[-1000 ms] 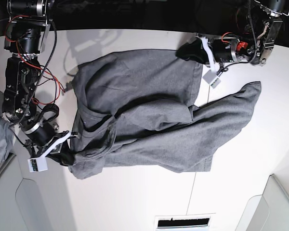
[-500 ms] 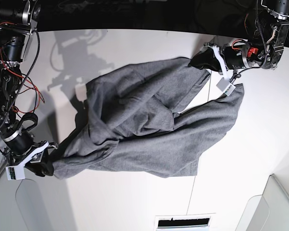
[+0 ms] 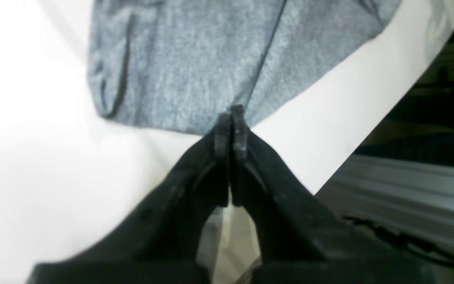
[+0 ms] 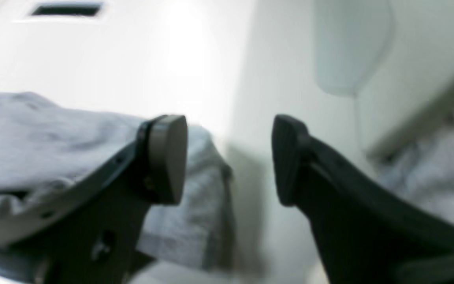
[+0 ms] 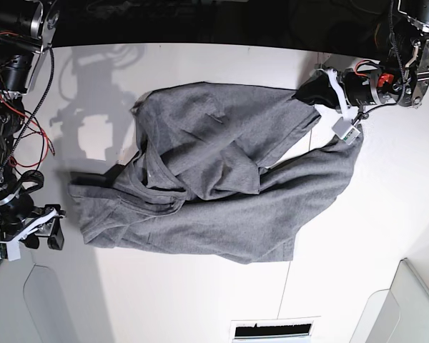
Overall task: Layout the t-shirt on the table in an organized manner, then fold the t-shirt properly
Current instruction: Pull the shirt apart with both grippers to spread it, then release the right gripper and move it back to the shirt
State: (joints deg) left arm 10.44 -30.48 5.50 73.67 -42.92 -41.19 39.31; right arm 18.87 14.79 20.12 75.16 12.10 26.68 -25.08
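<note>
The heather-grey t-shirt [image 5: 214,179] lies rumpled across the middle of the white table [image 5: 200,300], with folds bunched in its centre. My left gripper [image 5: 313,93] is shut on the shirt's far right corner; the left wrist view shows its fingertips [image 3: 231,118] pinched on the fabric's edge [image 3: 195,59]. My right gripper [image 5: 46,239] is open and empty, just left of the shirt's near left corner. In the right wrist view its fingers [image 4: 168,157] stand wide apart, with the shirt's corner [image 4: 34,130] lying behind the left one.
Light grey flat panels lie at the front right [image 5: 415,307] and front left [image 5: 50,307]. A dark slot [image 5: 270,330] sits at the front edge. A thin seam [image 5: 286,286] crosses the table. A paler grey cloth bundle [image 4: 428,177] lies beside my right gripper.
My right gripper has let go of the shirt's left corner and opened. My left gripper pulled its corner a little further right. The shirt now lies wider and flatter.
</note>
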